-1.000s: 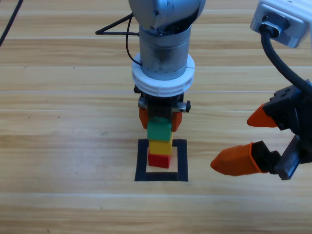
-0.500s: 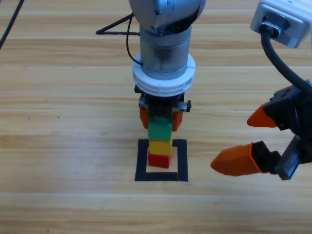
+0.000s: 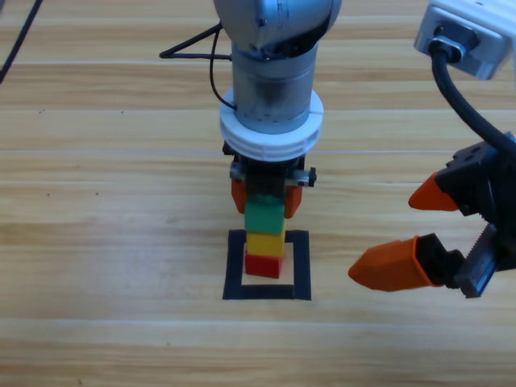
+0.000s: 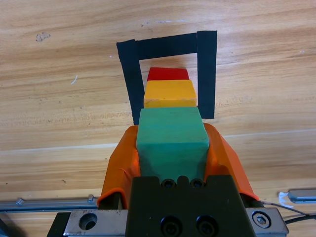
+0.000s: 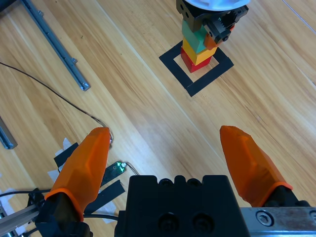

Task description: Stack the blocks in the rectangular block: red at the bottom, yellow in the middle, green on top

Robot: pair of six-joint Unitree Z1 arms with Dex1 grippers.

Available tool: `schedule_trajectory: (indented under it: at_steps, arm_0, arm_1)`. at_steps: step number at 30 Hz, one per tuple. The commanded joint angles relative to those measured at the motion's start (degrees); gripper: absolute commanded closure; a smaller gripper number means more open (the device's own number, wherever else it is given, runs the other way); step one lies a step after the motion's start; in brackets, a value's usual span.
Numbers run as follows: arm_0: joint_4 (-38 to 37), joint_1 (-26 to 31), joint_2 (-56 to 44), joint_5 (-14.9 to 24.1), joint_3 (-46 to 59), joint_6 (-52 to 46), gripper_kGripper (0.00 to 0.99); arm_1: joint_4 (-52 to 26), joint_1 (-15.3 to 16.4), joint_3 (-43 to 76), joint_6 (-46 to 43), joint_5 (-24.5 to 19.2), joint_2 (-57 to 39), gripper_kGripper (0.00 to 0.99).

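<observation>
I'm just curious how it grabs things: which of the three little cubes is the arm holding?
The teal-green cube atop the stack, clamped between the left gripper's orange jaws. The yellow cube and red cube beneath it go untouched.

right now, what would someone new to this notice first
A three-cube tower stands inside the black tape square mid-table: red at the bottom, yellow in the middle, green on top. The left gripper comes straight down, jaws shut on the green cube. Off to the right, the right gripper hangs wide open.
</observation>
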Motion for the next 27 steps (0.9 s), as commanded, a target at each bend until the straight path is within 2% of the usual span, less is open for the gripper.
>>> schedule_trajectory:
  at_steps: [1, 10, 11, 12, 14, 16, 17, 19, 27]
  arm_0:
    - [-0.57, -1.12, 3.89, -0.06, -0.08, -0.21, 0.99]
    - [-0.57, -1.03, 3.54, 0.29, -0.16, -0.29, 0.99]
    - [-0.57, -1.03, 3.54, 0.29, -0.34, -0.21, 0.947]
    - [-0.57, -1.03, 3.54, 0.29, -0.6, -0.21, 0.772]
    - [-0.48, -1.03, 3.27, 0.38, -0.78, -0.29, 0.312]
    - [-0.39, -1.03, 3.18, 0.55, -0.78, -0.38, 0.091]
    - [-0.31, -1.03, 3.01, 0.73, -0.78, -0.38, 0.037]
    - [-0.31, -1.03, 2.39, 1.08, -0.78, -0.38, 0.002]
    - [-0.04, -1.12, 0.9, 1.17, -0.6, -0.73, 0.0]
  arm_1:
    - [0.76, 1.55, 1.86, 0.39, -1.14, 0.28, 0.004]
    - [0.76, 1.55, 1.86, 0.39, -1.14, 0.28, 0.004]
    - [0.76, 1.55, 1.95, 0.39, -1.14, 0.28, 0.004]
    - [0.76, 1.46, 1.86, 0.39, -1.14, 0.28, 0.004]
    - [0.76, 1.55, 1.95, 0.39, -1.14, 0.28, 0.004]
    - [0.76, 1.55, 1.95, 0.48, -1.14, 0.28, 0.004]
    - [0.76, 1.55, 1.95, 0.39, -1.14, 0.28, 0.004]
    - [0.76, 1.46, 1.95, 0.39, -1.14, 0.28, 0.004]
    - [0.76, 1.55, 1.95, 0.39, -1.14, 0.28, 0.004]
